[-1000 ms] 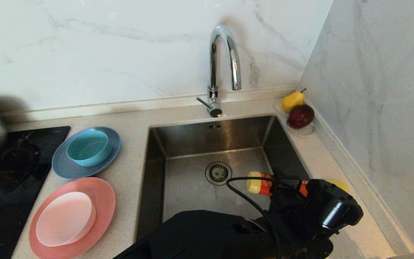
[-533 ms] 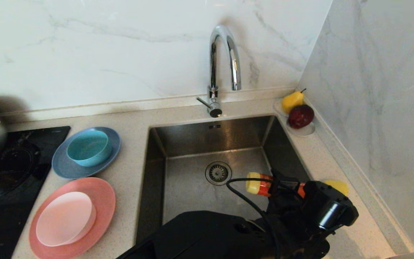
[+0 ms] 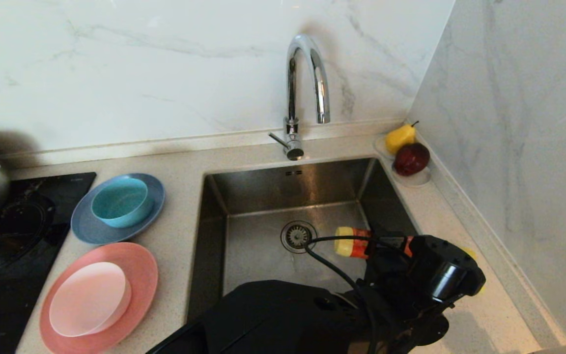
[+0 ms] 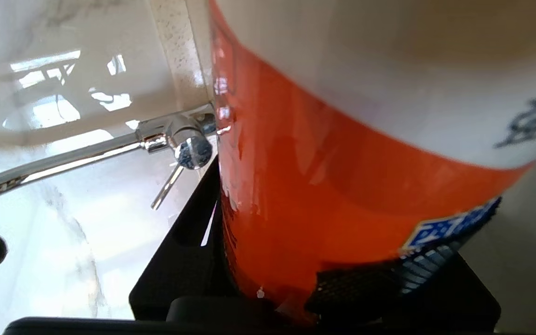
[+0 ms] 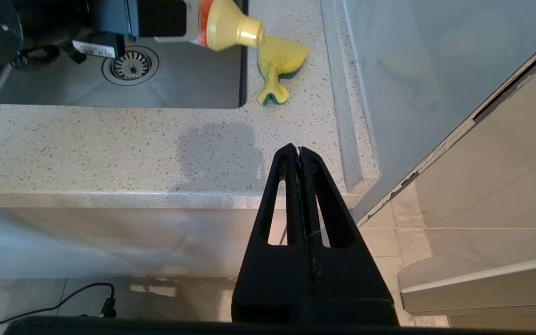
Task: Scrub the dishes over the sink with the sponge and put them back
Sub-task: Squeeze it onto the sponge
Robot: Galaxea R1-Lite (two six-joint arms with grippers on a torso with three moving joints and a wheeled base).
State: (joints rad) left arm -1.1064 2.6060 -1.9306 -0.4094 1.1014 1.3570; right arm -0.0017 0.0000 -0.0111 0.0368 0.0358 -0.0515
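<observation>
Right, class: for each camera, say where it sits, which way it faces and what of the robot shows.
Head: high, looking down at sink and dishes; left arm shows.
Left wrist: behind left gripper, facing tap; fingers grip bottle.
Right wrist: off the counter's edge, facing sponge; shut right gripper shows.
All three share the bottle.

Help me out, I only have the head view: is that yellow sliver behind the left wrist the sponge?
Observer: Yes. The right wrist view shows the sponge lying curled on the counter beside the sink, with nothing gripping it.
Operator: Where is the right gripper? I can't see it.
Observer: The right gripper hangs shut and empty, out in front of the counter's edge.
Operator: What is the left gripper carrying?
Observer: The left wrist view shows the left gripper clamped on an orange bottle with a white label, a black finger on each side.
</observation>
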